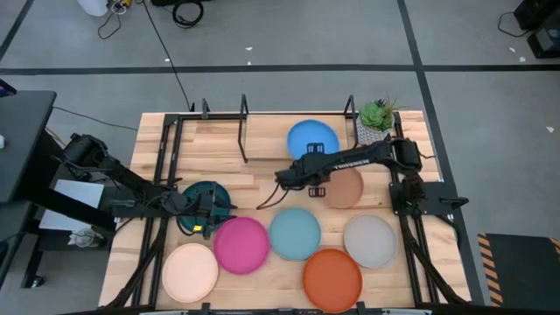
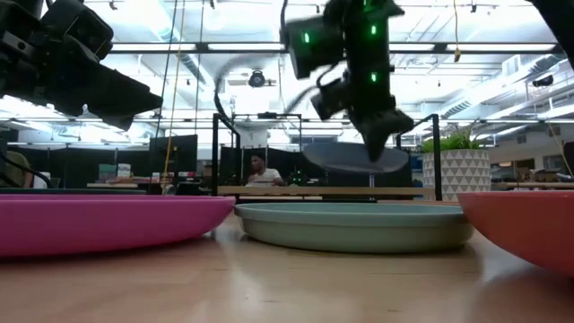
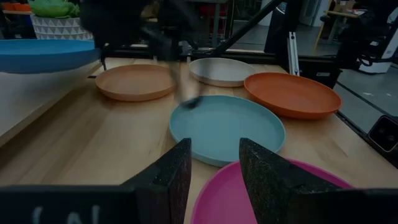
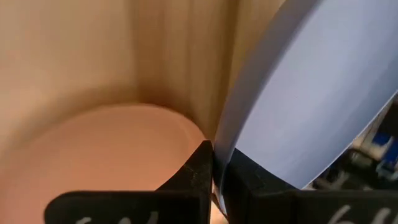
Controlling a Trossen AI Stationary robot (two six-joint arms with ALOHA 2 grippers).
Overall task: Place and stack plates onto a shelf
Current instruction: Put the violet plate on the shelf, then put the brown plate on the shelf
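**A:** While it's lifted over the wooden table point(image 1: 262, 179), where's the round blue plastic plate point(image 1: 312, 138)?

**B:** Its rim's pinched tight in the right gripper point(image 4: 214, 163), above the tan-brown plate point(image 4: 93, 155). Left gripper point(image 3: 214, 163) hangs open beside the magenta plate point(image 3: 292, 186).

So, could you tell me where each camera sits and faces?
High: above the table, looking straight down; both arms show.
Low: tabletop height, facing the room past the pink plate; both arms show.
Left wrist: past the open left claw, across the teal plate.
Right wrist: right claw pinching the blue plate.
Shared: all see the blue plate.
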